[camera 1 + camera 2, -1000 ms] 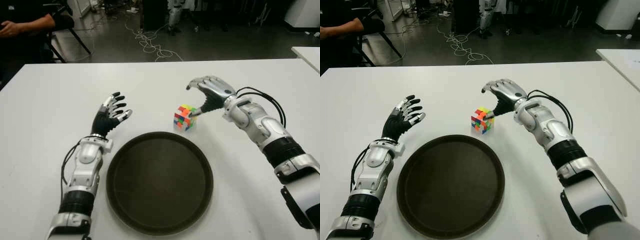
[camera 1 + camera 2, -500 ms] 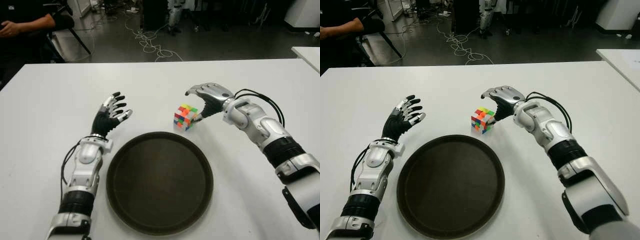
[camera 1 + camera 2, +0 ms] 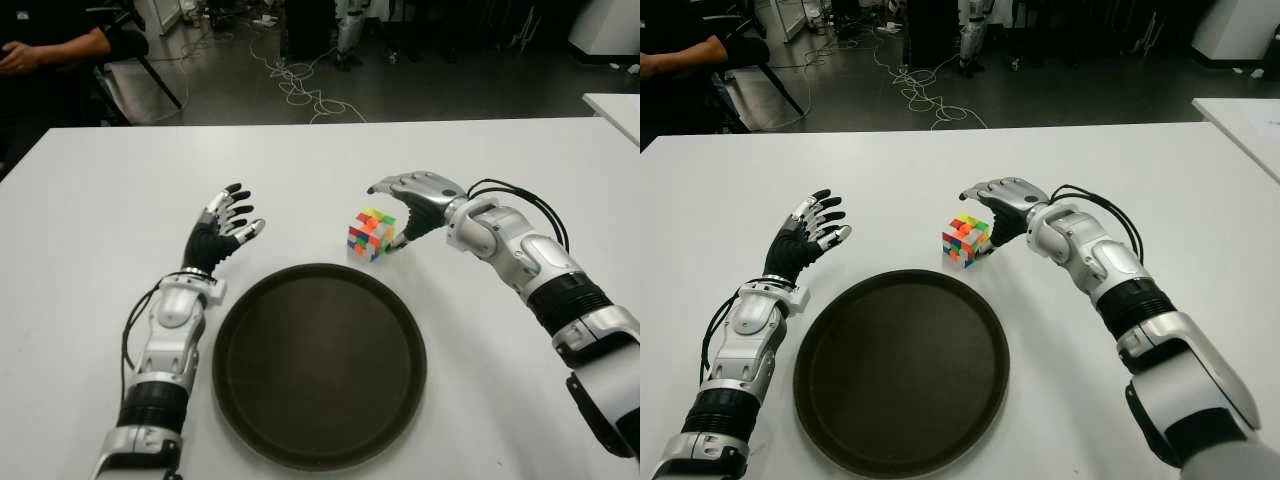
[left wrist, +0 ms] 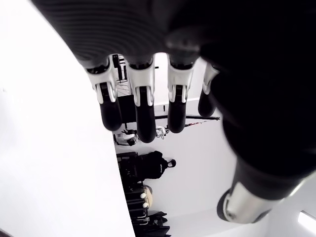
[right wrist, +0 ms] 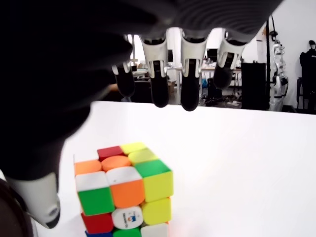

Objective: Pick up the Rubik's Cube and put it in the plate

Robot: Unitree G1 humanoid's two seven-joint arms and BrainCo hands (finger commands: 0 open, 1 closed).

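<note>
The Rubik's Cube (image 3: 371, 234) stands on the white table (image 3: 300, 170) just beyond the far right rim of the dark round plate (image 3: 319, 363). My right hand (image 3: 412, 197) hovers over the cube's right side, fingers (image 5: 190, 96) spread above it and thumb tip at its right edge; the right wrist view shows the cube (image 5: 123, 190) under the open fingers, not gripped. My left hand (image 3: 222, 230) shows to the left of the plate, fingers (image 4: 139, 111) extended and holding nothing.
A second white table (image 3: 615, 105) shows at the far right. A person's arm (image 3: 50, 48) and a chair are beyond the table's far left corner. Cables (image 3: 300, 85) lie on the dark floor behind.
My right hand has lowered and shifted left over the cube, with the fingers reaching farther across its top. The cube, plate and left hand have not moved.
</note>
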